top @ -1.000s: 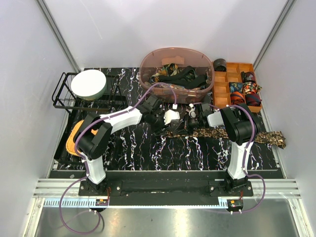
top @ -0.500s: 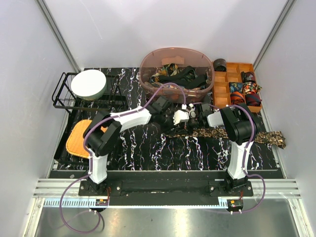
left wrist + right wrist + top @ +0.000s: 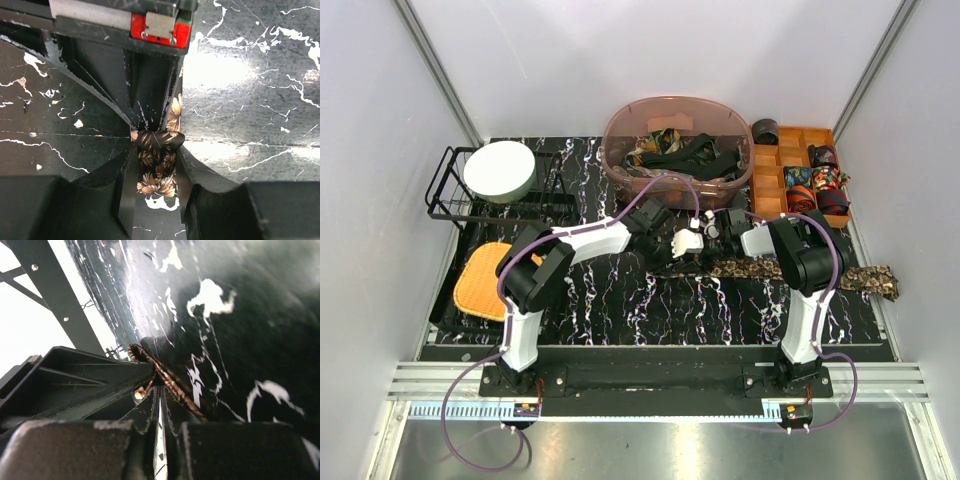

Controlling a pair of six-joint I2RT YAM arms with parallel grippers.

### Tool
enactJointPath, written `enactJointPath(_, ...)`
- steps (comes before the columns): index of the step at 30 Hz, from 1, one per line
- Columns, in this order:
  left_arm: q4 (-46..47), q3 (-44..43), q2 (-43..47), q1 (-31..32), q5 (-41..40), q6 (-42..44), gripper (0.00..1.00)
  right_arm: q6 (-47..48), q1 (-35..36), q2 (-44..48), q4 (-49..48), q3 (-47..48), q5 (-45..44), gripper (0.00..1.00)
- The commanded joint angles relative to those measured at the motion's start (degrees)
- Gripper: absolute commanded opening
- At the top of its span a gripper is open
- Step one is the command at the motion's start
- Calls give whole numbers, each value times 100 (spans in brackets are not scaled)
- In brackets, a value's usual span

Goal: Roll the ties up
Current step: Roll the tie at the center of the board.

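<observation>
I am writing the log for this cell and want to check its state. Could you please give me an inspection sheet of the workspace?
Surface: black marbled table.
Job's things: tie lies flat on the right, its left end bunched between the grippers.
Clutter: bin of loose ties; tray with rolled ties; rack with bowl; orange mat.
Grippers: left gripper and right gripper are both shut on the tie.
Cables: purple cables along both arms.
Surroundings: white walls.
</observation>
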State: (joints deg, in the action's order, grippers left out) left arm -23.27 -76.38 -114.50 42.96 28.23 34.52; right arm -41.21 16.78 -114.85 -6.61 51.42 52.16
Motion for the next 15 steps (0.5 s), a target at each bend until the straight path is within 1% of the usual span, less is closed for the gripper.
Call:
enactJointPath(1, -248, 0, -161, 28, -283, 186, 36, -98, -113, 331, 898, -62, -312, 13)
enactJointPath(6, -292, 27, -161, 28, -265, 265, 36, 201, -280, 682, 1302, -114, -189, 21)
enactJointPath(8, -292, 44, -143, 28, -257, 292, 36, 201, -289, 700, 1268, -141, -119, 23)
enactJointPath(11, -292, 71, -134, 28, -230, 292, 36, -26, -280, 631, 891, -202, -13, 28)
enactJointPath(13, -284, 88, -108, 28, -221, 301, 36, -176, -289, 551, 408, -272, 66, 32)
enactJointPath(15, -292, 79, -108, 28, -212, 336, 37, -282, -280, 464, 153, -255, 84, 33)
